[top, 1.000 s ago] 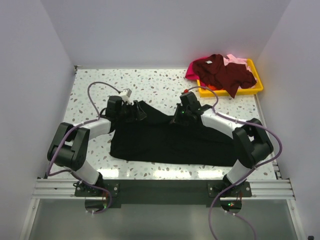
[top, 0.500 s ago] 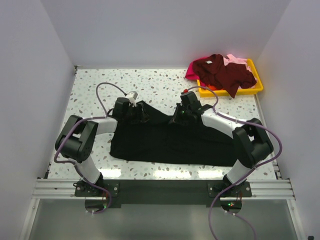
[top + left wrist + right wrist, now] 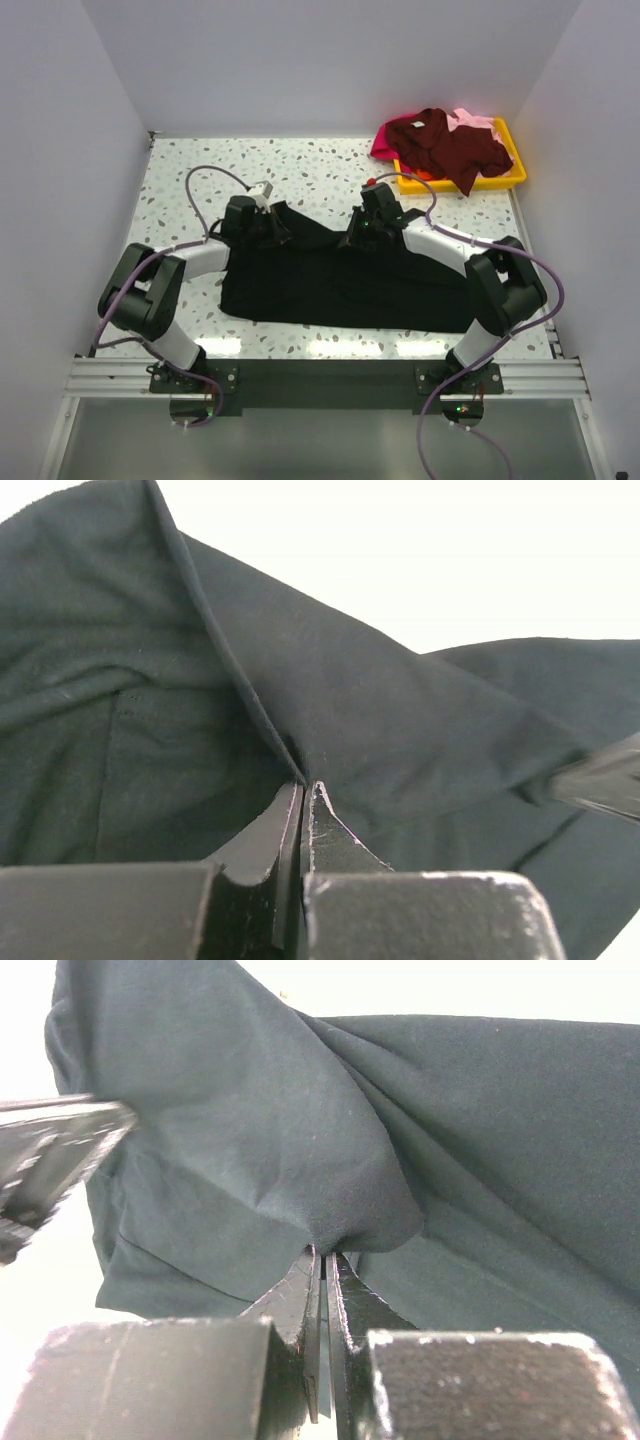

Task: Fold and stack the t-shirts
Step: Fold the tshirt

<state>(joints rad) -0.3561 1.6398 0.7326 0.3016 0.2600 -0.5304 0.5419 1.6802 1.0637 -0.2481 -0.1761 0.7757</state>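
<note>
The black t-shirt (image 3: 335, 285) lies spread across the speckled counter (image 3: 300, 170), wide and mostly flat, with its far edge bunched up between the two arms. The left jaws are closed tight on a ridge of this black cloth (image 3: 400, 710). The fabric rises in a fold straight out of their tips and falls away to both sides. The right jaws are likewise pressed together on a pinch of the same shirt (image 3: 250, 1130), which puckers just above their tips and drapes off to the right. To the left of the right jaws a blurred dark shape (image 3: 50, 1150) juts in; it is probably the tip of the left arm (image 3: 195, 258), though the view is too soft to be sure. Well beyond the right jaws and off to their right sits a yellow tray (image 3: 512, 175). A dark maroon t-shirt (image 3: 445, 145) is heaped over it, with a magenta t-shirt (image 3: 383, 148) and a pale pink t-shirt (image 3: 475, 120) showing at its edges.
</note>
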